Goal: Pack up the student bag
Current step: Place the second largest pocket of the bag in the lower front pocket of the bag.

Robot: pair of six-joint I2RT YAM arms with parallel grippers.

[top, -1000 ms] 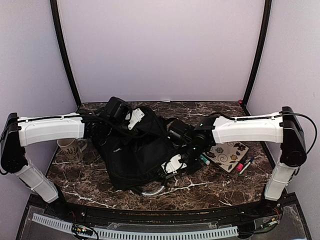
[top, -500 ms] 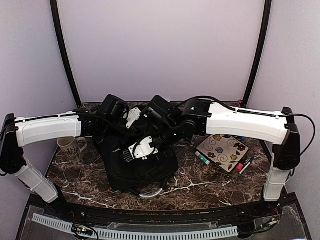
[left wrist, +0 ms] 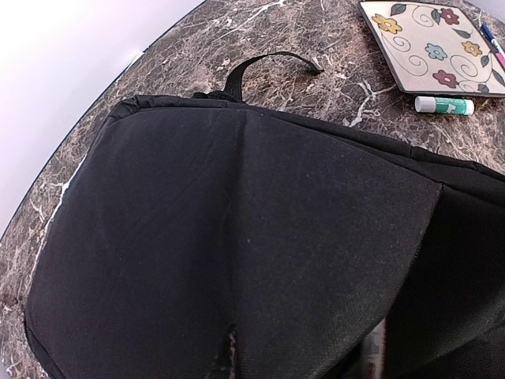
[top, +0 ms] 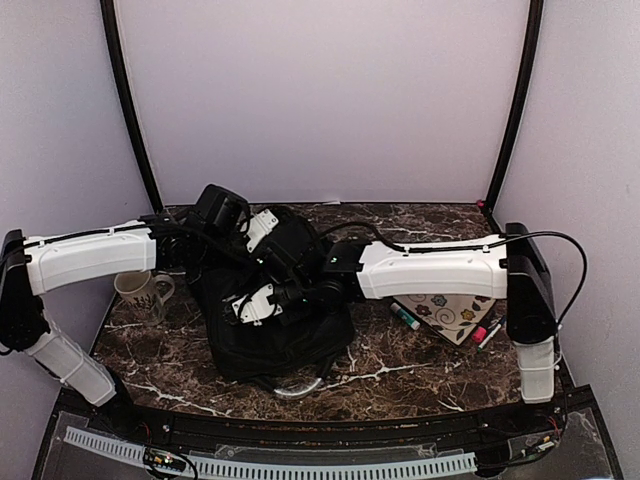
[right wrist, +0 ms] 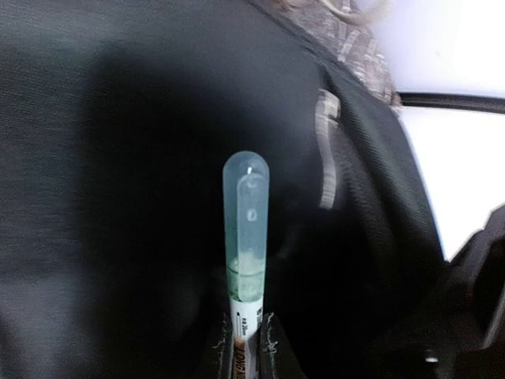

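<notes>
Our student bag (top: 285, 340) sits slumped left of centre on the marble table (top: 420, 368), front edge close to the near rim, mug (top: 138, 294) near its left side, bare marble between it and the flowered plate (top: 455, 308) on the right. The right gripper (right wrist: 245, 357) hangs just over the bag's fabric, pinched tight on a marker (right wrist: 244, 237) with its clear green cap poking forward. The left gripper (top: 258, 232) is at the bag's far top end, so close to the cloth we can't tell how wide it stands.
</notes>
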